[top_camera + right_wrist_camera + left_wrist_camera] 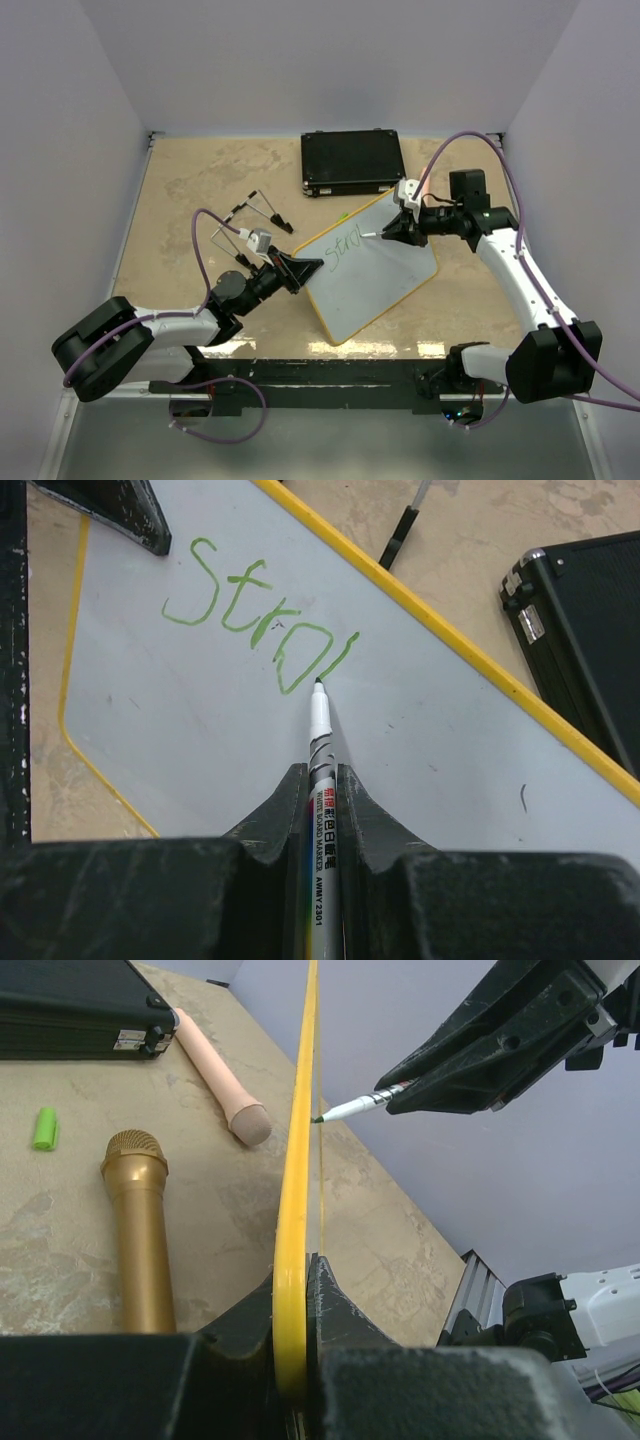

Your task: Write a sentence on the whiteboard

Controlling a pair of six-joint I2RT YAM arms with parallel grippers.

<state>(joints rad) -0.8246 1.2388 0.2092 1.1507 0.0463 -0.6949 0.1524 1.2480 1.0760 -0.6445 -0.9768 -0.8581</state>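
1. Overhead, in the top view, the whiteboard (378, 285) lies diamond-wise at the middle of the table (190, 180). It is on the near side of the black case (352, 163) and apart from it.
2. Green lettering (346, 245) runs in one line across the board's far-left part.
3. The left gripper (300, 272) reaches in from the left, jaws clamped on the board's left corner. The right gripper (392, 230) hangs over the far-right part, jaws closed on a marker (372, 236) that points left at the lettering.
4. In the left wrist view the whiteboard (297, 1140) is seen edge-on, its yellow rim running up the frame. The left gripper (296, 1300) has a finger on each face, jaws narrow, gripping the rim.
5. Left of the rim lie a gold microphone (135, 1230), a pink microphone (215, 1060) and a green cap (45, 1128). The black case (70, 1005) is at the far corner. Right of the rim, the right gripper (400, 1088) holds the marker (350, 1110), tip just beside the board.
6. In the right wrist view the right gripper (320, 780) pinches the marker (319, 720) tight between its fingers. The tip rests at the foot of the last stroke.
7. The green lettering (260, 620) reads roughly "Stro" plus a rising stroke, on the whiteboard (200, 740).
8. A dark finger of the left gripper (120, 510) sits on the board's far-left edge. The black case (590, 650) stands to the right, off the board.
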